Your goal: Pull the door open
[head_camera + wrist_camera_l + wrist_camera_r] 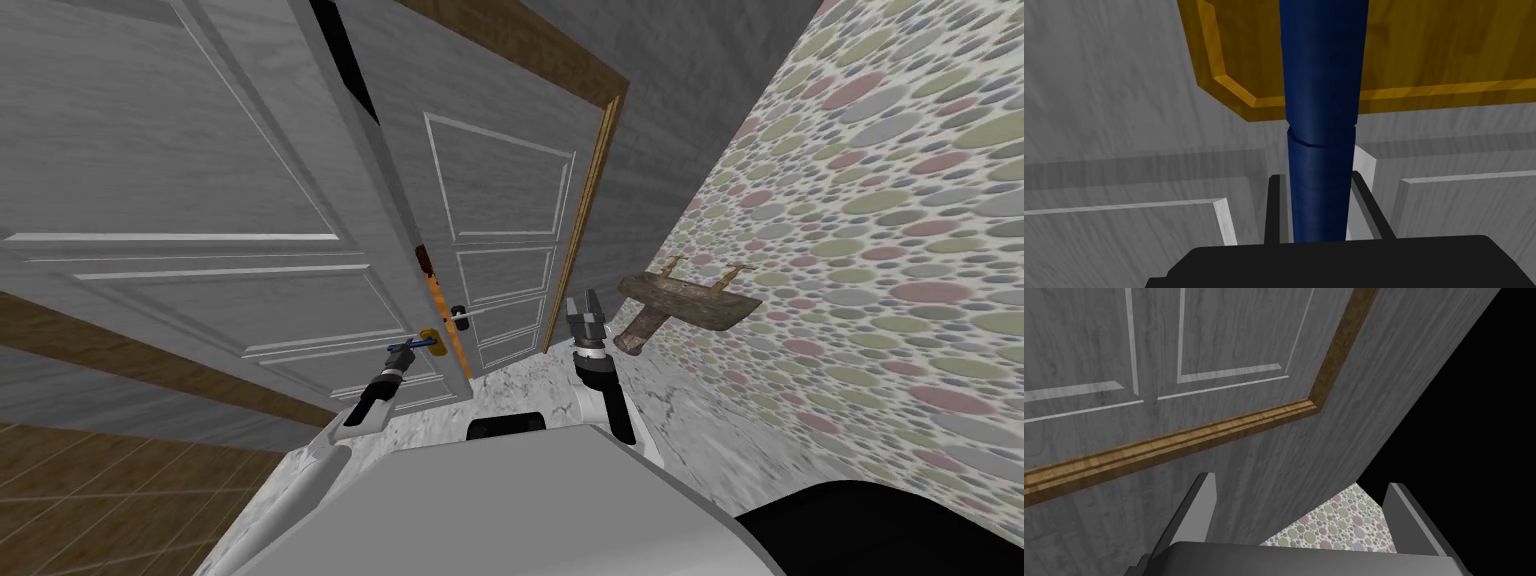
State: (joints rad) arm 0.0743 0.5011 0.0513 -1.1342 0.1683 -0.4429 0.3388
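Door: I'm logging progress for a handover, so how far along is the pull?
Done: the left end effector is shut on the blue handle, and the grey door already stands ajar, with a black gap showing past its edge. In hand: the pull itself. Left: probably swinging it wider, then letting go. The right end effector hangs open, idle.
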